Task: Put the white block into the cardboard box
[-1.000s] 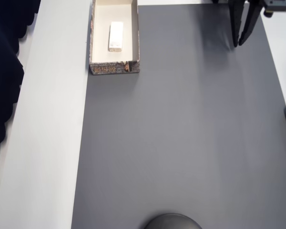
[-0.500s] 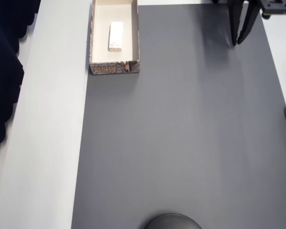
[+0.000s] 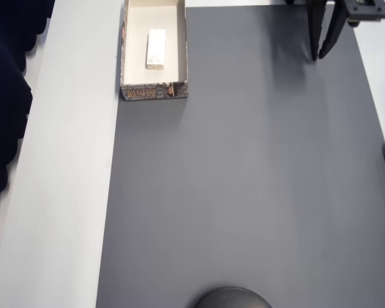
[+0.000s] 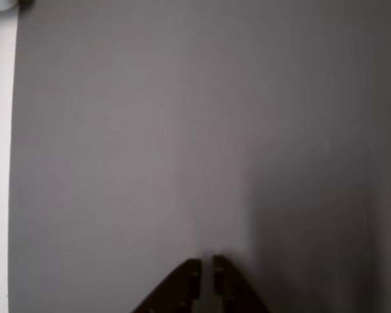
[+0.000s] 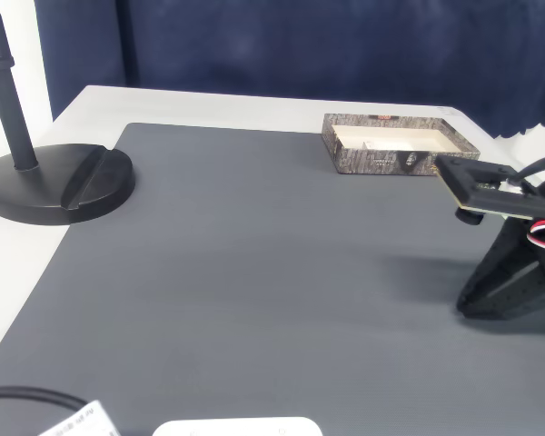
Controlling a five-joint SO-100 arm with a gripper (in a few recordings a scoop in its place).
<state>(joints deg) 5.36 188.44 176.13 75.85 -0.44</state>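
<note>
Going left to right in the overhead view: the small plain white rectangular block (image 3: 156,49) lies flat on the cream floor of the long shallow cardboard box with brown-grey printed walls (image 3: 154,92), long axis running along the box's length, roughly centred between the side walls and touching none that I can see. So by my read the task's thing is already in the box. Well to the right, across bare mat, I have my black two-finger tool (image 3: 324,56) at the top right corner, tips close together with only a thin gap and nothing between them; the wrist view (image 4: 207,270) agrees, nearly pressed together, empty. The block lies far to the tool's left in the overhead view. Surface: dark grey mat (image 3: 244,192) on a pale desk (image 3: 64,192), open and flat. Black round lamp-style stand base (image 5: 54,186) sits at the left in the fixed view, well apart from everything
</note>
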